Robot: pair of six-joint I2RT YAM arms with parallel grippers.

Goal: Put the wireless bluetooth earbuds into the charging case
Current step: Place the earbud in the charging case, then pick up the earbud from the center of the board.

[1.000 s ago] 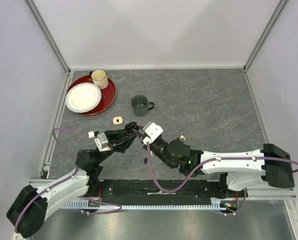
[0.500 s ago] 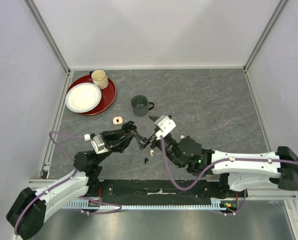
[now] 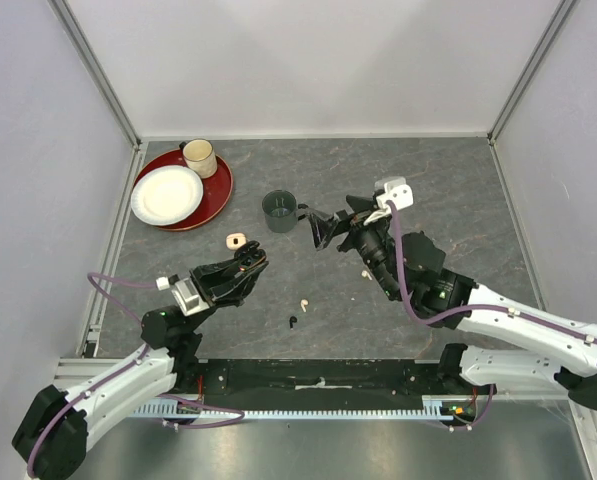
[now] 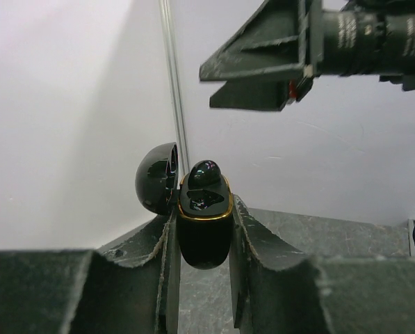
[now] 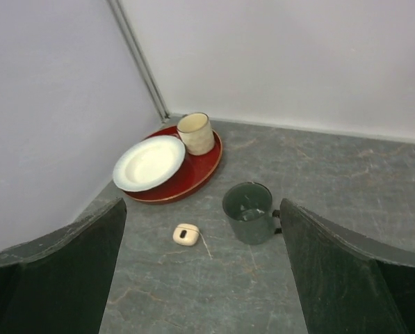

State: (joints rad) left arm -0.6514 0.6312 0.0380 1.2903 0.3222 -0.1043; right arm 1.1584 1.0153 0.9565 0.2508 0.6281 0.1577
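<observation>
Left hand (image 3: 252, 263) pinches the charging case (image 4: 205, 243) between both fingers, raised off the worktop (image 3: 428, 200). Case is glossy black with a gold rim at the mouth. Its lid (image 4: 157, 188) is flipped open at the case's 9 o'clock in the left wrist view. Seated black earbud (image 4: 205, 174) pokes its rounded head up out of the mouth at 12 o'clock. Cannot tell whether the other well is filled.

Top view, going out from the held case:
- White earbud (image 3: 303, 299) lies on the worktop at 4 o'clock, touching nothing.
- Loose black earbud (image 3: 293, 321) lies at 5 o'clock, near the white one but apart, closer to the arm bases.
- Cream case (image 3: 236, 240) sits near at 11 o'clock, closed, small dark oval mark facing up.
- Green mug (image 3: 280, 210) stands upright at 1 o'clock.
- Right hand (image 3: 320, 230) is at 2 o'clock, just beside the mug at the mug's 4 o'clock. Its fingers are spread wide with nothing between them, and it points toward the mug and cream case.
- Red tray (image 3: 216, 195) is at 10 o'clock, well apart, in the far left corner. It carries a white plate (image 3: 166, 194), with a cream cup (image 3: 199, 157) at the plate's 1 o'clock.
</observation>
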